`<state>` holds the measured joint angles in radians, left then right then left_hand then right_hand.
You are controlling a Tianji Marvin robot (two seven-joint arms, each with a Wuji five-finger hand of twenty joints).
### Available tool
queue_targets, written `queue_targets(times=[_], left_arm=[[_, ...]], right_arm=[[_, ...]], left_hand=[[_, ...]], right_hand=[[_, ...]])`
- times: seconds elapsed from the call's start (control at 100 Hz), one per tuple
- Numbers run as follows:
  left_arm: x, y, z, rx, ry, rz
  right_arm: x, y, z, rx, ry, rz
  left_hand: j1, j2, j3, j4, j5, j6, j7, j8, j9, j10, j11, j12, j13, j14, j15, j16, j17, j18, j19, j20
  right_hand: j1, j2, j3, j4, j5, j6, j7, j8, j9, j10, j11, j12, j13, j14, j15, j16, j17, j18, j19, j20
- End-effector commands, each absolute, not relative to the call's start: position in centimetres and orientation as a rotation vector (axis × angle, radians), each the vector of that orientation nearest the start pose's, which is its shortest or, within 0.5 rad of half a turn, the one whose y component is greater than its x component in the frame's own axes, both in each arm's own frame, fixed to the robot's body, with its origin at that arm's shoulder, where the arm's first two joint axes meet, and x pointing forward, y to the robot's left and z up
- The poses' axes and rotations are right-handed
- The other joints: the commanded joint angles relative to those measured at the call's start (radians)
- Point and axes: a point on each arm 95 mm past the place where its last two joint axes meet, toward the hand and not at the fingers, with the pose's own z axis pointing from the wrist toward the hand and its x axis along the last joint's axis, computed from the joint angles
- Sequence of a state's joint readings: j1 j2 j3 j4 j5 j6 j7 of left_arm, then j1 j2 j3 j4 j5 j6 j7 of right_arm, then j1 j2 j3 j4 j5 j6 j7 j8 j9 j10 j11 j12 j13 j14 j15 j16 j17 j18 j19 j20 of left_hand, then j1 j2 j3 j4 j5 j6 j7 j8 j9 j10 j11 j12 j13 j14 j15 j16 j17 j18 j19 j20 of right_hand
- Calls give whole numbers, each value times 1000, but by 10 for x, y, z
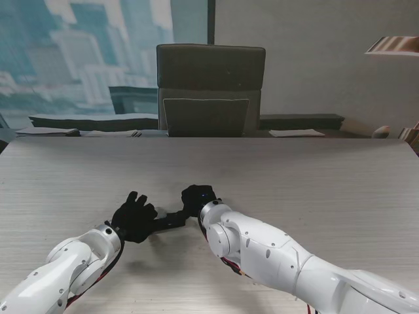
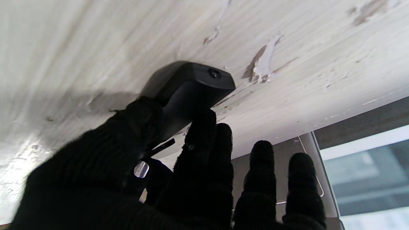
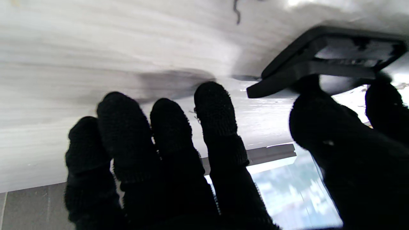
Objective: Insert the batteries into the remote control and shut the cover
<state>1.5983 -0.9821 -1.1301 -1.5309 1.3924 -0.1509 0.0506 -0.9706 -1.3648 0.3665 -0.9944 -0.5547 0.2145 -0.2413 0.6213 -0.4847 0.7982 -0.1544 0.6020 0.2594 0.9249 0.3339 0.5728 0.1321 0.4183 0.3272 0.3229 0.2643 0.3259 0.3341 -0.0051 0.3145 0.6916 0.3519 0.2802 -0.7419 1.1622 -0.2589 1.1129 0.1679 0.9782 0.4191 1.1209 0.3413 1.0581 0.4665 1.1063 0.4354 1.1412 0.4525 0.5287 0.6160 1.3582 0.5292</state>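
The black remote control (image 1: 171,220) lies on the pale wooden table (image 1: 314,190) between my two black-gloved hands. My left hand (image 1: 134,216) grips one end of it; in the left wrist view the thumb (image 2: 134,134) and a finger (image 2: 201,134) close around the remote's body (image 2: 191,86). A small silvery piece (image 2: 141,169), perhaps a battery end, shows by the left palm. My right hand (image 1: 198,198) is at the other end. There the remote's open compartment (image 3: 345,54) faces the camera, the right thumb (image 3: 319,127) touches it, and the hand is partly closed.
A grey office chair (image 1: 211,88) stands behind the table's far edge. Dark trays and papers (image 1: 91,122) lie on a surface beyond it. Bare tabletop stretches to the left, the right and the far side of the hands.
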Motion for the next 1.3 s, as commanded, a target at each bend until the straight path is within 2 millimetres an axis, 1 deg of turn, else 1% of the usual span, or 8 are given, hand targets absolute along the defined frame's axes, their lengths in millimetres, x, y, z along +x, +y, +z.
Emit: queue_targets(times=[0.0,0.28,0.37,0.4,0.43,0.78,1.0,1.29], left_arm=[[355,21,-405,-801,1999,-1118],[355,20,-405,-801,2003,-1116],[355,20,-405,-800,2005,-1115],[355,20,-405,-800,2005,-1115],[355,20,-405,-801,2005,-1114],[355,20,-405,-802,2003,-1115],[355,20,-405,-802,2002,-1117],[355,21,-406,-801,1999,-1118]], right_arm=[[440,183,-419,1288,1778,1447],[440,177,-419,1277,1758,1451],[440,177,-416,1285,1741,1470],[440,177,-415,1286,1736,1478],[441,178,-414,1289,1730,1488],[443,184,-401,1321,1693,1554],[445,190,-397,1360,1739,1467],[445,199,-398,1413,1805,1381]], left_hand=[[135,-23,-37,33,52,-317,201,81,-16,-15,16,11,9,-14,16,-3,-6,5,17,9],[134,-23,-37,32,52,-318,201,81,-16,-15,16,11,9,-15,17,-3,-6,5,17,9],[135,-24,-37,32,51,-317,201,81,-16,-15,16,11,9,-15,16,-3,-6,5,17,9],[135,-24,-37,33,52,-316,201,81,-16,-15,16,11,8,-14,16,-3,-6,5,17,9],[134,-24,-37,33,51,-315,200,80,-16,-15,16,11,9,-15,17,-3,-6,5,17,9],[134,-24,-37,32,52,-319,201,81,-16,-15,16,11,9,-16,17,-3,-6,6,18,9],[135,-24,-37,33,52,-318,201,81,-17,-15,16,11,9,-14,17,-3,-6,5,17,9],[134,-23,-37,33,52,-320,201,81,-16,-14,16,11,9,-15,16,-3,-6,6,18,9]], right_hand=[[167,-132,40,-30,-45,-13,-19,-119,8,0,12,2,25,-18,2,0,-3,1,6,-9],[162,-120,46,-46,-57,-16,7,-149,7,-5,14,2,30,-26,2,-2,5,-1,7,-12],[113,-58,29,13,-40,-13,-27,-119,4,-4,15,2,27,-27,3,-2,5,-1,8,-13],[69,-10,20,82,-23,-10,-93,7,3,-2,15,1,25,-26,5,0,2,-4,9,-14],[49,10,11,95,-20,-9,-109,40,3,0,15,0,23,-24,5,0,0,-6,9,-14],[-60,202,-100,113,12,5,-118,42,25,23,2,-6,31,8,6,0,-2,12,10,-11],[-134,306,-191,117,120,7,-104,49,127,37,-3,-4,107,43,44,-4,52,37,46,9],[-166,370,-240,126,206,0,-27,80,255,31,-7,8,170,48,138,1,148,65,83,20]])
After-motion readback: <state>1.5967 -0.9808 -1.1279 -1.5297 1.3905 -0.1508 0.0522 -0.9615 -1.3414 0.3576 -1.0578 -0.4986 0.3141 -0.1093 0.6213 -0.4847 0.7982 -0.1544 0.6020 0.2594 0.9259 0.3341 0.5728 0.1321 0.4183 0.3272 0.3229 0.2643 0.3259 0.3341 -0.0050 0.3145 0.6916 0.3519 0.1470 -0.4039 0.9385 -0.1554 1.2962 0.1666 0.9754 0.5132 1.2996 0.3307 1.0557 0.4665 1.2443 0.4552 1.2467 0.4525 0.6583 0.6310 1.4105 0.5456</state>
